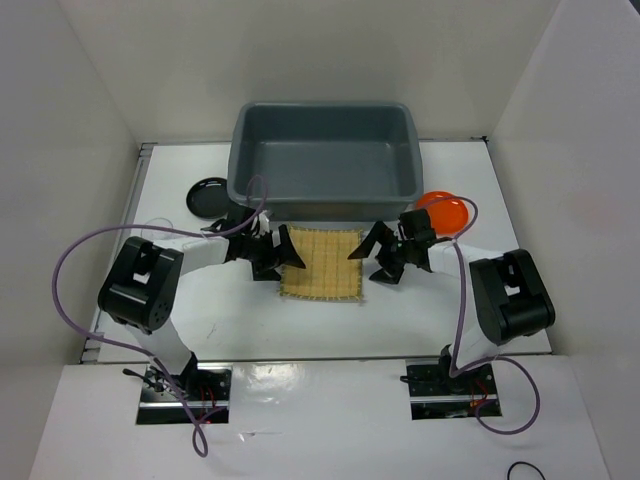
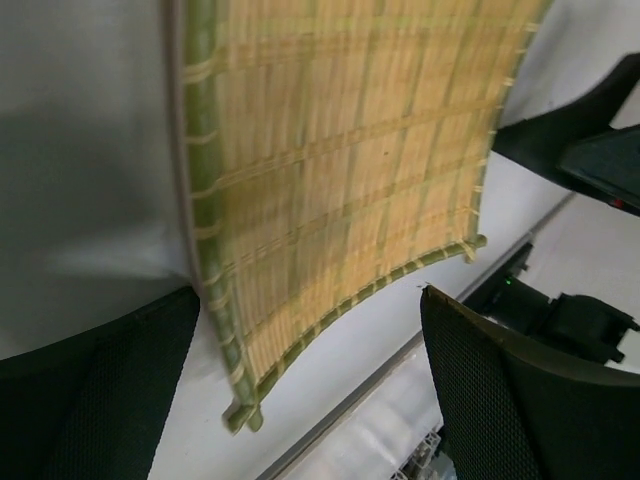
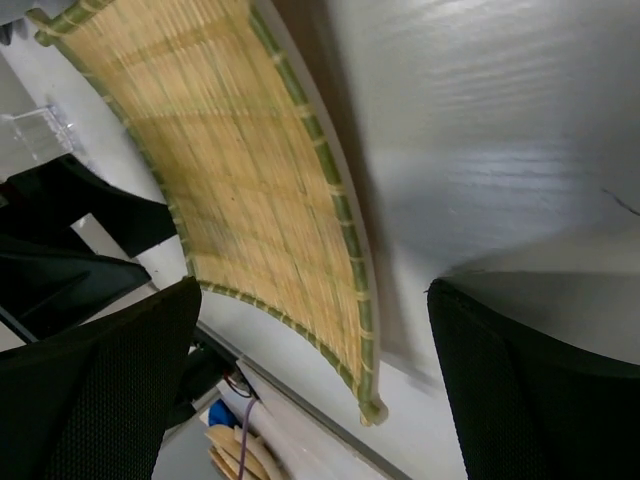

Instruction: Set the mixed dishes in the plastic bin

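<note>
Your left arm (image 1: pixel 172 340) and right arm (image 1: pixel 478 345) share chunky black joints (image 1: pixel 140 285), white links (image 1: pixel 200 250), looping purple cables (image 1: pixel 60 272) and black mesh-textured fingers (image 2: pixel 100 390).

A white table (image 1: pixel 230 320) stands enclosed by plain white walls (image 1: pixel 60 120) on three sides.

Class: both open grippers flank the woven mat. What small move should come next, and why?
Probably ease the left gripper and right gripper inward onto the side edges of the mat, then close. Both are open either side of it, and it lies in front of the bin.
</note>
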`<state>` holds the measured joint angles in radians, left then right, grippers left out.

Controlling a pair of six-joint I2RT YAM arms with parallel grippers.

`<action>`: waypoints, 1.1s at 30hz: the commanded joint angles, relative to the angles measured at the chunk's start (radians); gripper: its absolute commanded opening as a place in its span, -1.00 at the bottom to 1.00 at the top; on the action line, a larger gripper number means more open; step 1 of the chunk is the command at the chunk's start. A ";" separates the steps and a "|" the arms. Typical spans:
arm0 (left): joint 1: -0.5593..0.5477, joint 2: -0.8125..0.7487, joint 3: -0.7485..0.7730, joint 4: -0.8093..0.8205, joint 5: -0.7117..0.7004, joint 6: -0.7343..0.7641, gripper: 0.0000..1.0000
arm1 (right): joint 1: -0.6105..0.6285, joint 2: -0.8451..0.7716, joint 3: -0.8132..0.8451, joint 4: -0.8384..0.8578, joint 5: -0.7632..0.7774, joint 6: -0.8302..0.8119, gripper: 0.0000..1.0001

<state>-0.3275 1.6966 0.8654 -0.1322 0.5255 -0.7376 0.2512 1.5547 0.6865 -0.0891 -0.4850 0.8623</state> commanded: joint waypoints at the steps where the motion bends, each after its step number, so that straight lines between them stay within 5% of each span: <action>1: 0.001 0.119 -0.066 0.049 -0.004 0.046 1.00 | 0.017 0.051 -0.002 0.110 0.025 -0.020 0.98; 13: -0.113 0.225 -0.028 0.106 0.065 0.023 0.92 | 0.132 0.102 0.033 0.272 -0.138 -0.066 0.98; 17: -0.153 0.225 -0.028 0.094 0.065 0.023 0.92 | 0.132 0.065 0.033 0.253 -0.138 -0.127 0.26; 18: -0.153 0.225 -0.028 0.094 0.065 0.014 0.92 | 0.132 0.033 0.024 0.243 -0.138 -0.140 -0.11; 23: -0.183 0.189 -0.028 0.076 0.044 0.004 0.92 | 0.132 -0.116 -0.016 0.178 -0.093 -0.204 -0.90; 33: -0.239 -0.066 -0.011 -0.069 -0.051 -0.005 0.98 | 0.109 -0.438 -0.007 -0.023 -0.066 -0.333 -1.00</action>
<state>-0.5571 1.6981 0.8452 -0.0589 0.6056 -0.7834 0.3683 1.2152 0.6598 -0.1062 -0.5526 0.5850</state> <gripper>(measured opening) 0.986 0.144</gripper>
